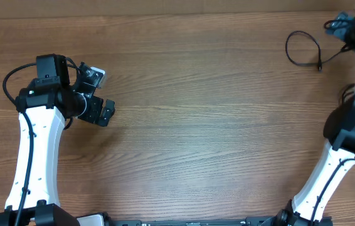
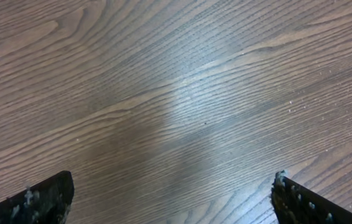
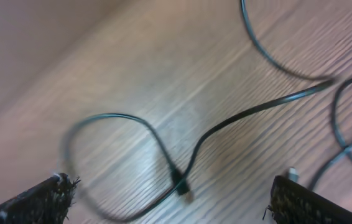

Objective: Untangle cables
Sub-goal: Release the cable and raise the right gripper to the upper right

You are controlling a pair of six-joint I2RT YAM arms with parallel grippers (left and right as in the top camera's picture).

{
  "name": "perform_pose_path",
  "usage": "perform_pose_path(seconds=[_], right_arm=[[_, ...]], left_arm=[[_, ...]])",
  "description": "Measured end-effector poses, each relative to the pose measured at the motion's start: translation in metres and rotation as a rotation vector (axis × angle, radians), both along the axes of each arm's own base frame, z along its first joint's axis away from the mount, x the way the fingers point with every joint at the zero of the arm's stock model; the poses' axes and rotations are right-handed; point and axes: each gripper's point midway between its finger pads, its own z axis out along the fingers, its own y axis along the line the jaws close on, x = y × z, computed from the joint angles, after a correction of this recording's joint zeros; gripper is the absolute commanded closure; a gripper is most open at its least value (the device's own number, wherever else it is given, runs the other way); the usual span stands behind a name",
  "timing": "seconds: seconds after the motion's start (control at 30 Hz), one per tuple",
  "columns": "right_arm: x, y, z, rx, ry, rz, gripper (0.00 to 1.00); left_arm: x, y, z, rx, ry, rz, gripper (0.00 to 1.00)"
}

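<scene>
A thin black cable [image 1: 303, 48] lies in a loose loop at the table's far right, its plug end [image 1: 320, 66] pointing toward me. My right gripper [image 1: 345, 28] hovers just right of that loop. In the right wrist view the cable loop [image 3: 120, 118] crosses itself at a small plug [image 3: 180, 183], which lies on the wood below the gap of my open right gripper [image 3: 171, 186], untouched. Further cable strands [image 3: 350, 140] run at the right, one with a silver tip [image 3: 293, 173]. My left gripper [image 1: 101, 94] [image 2: 173, 186] stands open over bare wood, far from the cables.
The wooden table [image 1: 196, 125] stretches between the two arms. The table's far edge meets a paler surface at the upper left of the right wrist view. Thick black robot cables hang along the right arm [image 1: 353, 119].
</scene>
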Motion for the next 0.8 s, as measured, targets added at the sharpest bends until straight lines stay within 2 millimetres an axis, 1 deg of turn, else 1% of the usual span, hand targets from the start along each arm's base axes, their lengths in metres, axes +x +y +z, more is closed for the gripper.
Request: perform_pose_path(seconds=[0.07,0.1,0.17,0.27,0.33,0.37,0.4,0.43,0.5,0.53,0.6,0.67,0.8], right_arm=[[-0.003,0.005,0.027,0.002,-0.045,0.013,0.00],[-0.009,0.014,0.065,0.006,-0.112,0.035,0.00],[-0.020,0.028,0.105,0.024,-0.179,0.071,0.00],[-0.036,0.049,0.146,0.060,-0.248,0.124,0.00],[-0.049,0.068,0.167,0.105,-0.284,0.173,0.00],[-0.053,0.076,0.175,0.125,-0.296,0.195,0.00],[-0.058,0.085,0.182,0.150,-0.307,0.221,0.00],[-0.064,0.099,0.189,0.188,-0.316,0.256,0.00],[-0.073,0.118,0.193,0.247,-0.314,0.305,0.00],[-0.079,0.132,0.194,0.289,-0.303,0.335,0.00],[-0.089,0.154,0.192,0.353,-0.271,0.379,0.00],[-0.099,0.176,0.185,0.414,-0.219,0.417,0.00],[-0.114,0.219,0.174,0.460,-0.125,0.535,0.00]], left_arm=[[0.000,0.000,0.000,0.000,0.000,0.000,0.00],[0.000,0.000,0.000,0.000,0.000,0.000,0.00],[0.000,0.000,0.000,0.000,0.000,0.000,0.00],[0.000,0.000,0.000,0.000,0.000,0.000,0.00],[0.000,0.000,0.000,0.000,0.000,0.000,0.00],[0.000,0.000,0.000,0.000,0.000,0.000,0.00],[0.000,0.000,0.000,0.000,0.000,0.000,0.00],[0.000,0.000,0.000,0.000,0.000,0.000,0.00],[0.000,0.000,0.000,0.000,0.000,0.000,0.00],[0.000,0.000,0.000,0.000,0.000,0.000,0.00],[0.000,0.000,0.000,0.000,0.000,0.000,0.01],[0.000,0.000,0.000,0.000,0.000,0.000,0.00],[0.000,0.000,0.000,0.000,0.000,0.000,0.00]])
